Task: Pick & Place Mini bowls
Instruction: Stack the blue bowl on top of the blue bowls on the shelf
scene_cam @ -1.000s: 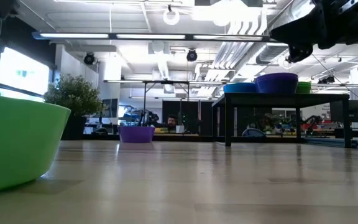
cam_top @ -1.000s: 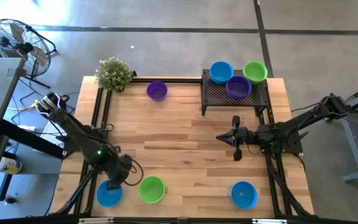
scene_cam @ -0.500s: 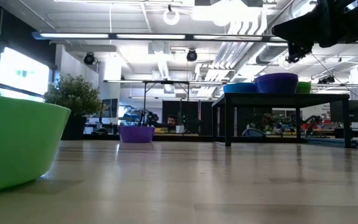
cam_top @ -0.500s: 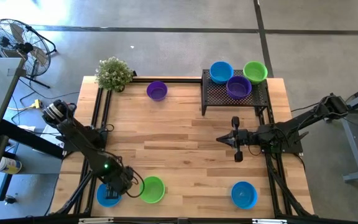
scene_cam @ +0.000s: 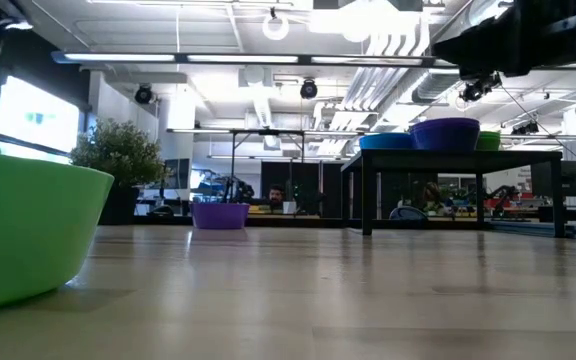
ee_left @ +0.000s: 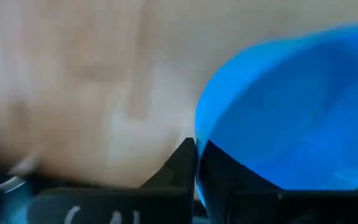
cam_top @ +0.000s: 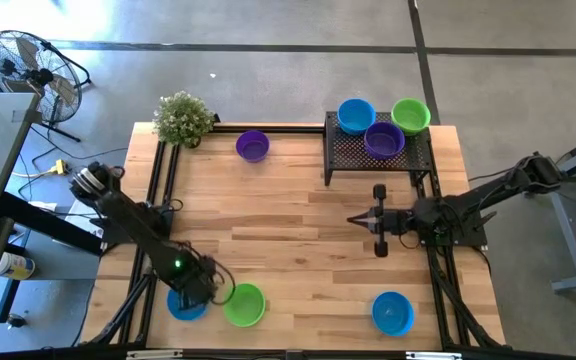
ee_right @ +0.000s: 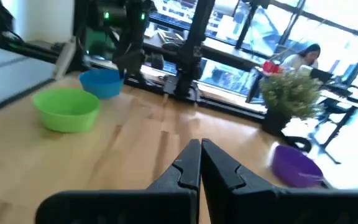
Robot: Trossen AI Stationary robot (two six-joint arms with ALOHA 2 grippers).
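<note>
My left gripper (cam_top: 196, 290) is at the table's near left corner, shut on a bright blue mini bowl (cam_top: 180, 306), which fills the left wrist view (ee_left: 291, 112). A lime green bowl (cam_top: 245, 305) sits right beside it on its base. Another blue bowl (cam_top: 392, 312) sits near the near right corner, and a purple bowl (cam_top: 253, 145) near the far edge. A blue, a green and a purple bowl (cam_top: 384, 140) stand on the black mesh stand (cam_top: 348, 160). My right gripper (cam_top: 353, 222) hovers shut over the table's middle right, touching nothing. My left gripper pinches the blue bowl's rim (ee_left: 199, 140) on the side facing the table's far edge, one finger (ee_left: 180, 163) outside the wall and the other inside. The fingers come from above, pointing down. Whether the bowl's base is off the table cannot be told.
A small potted plant (cam_top: 182, 118) stands at the far left corner. Black rails run along the table's left and right sides. Bare wood lies open across the middle (cam_top: 288, 230). A person sits beyond the table in the right wrist view (ee_right: 303, 57).
My left gripper has moved down and toward the near edge onto the blue bowl. The bowl has since shifted a little toward the far edge and the green bowl.
</note>
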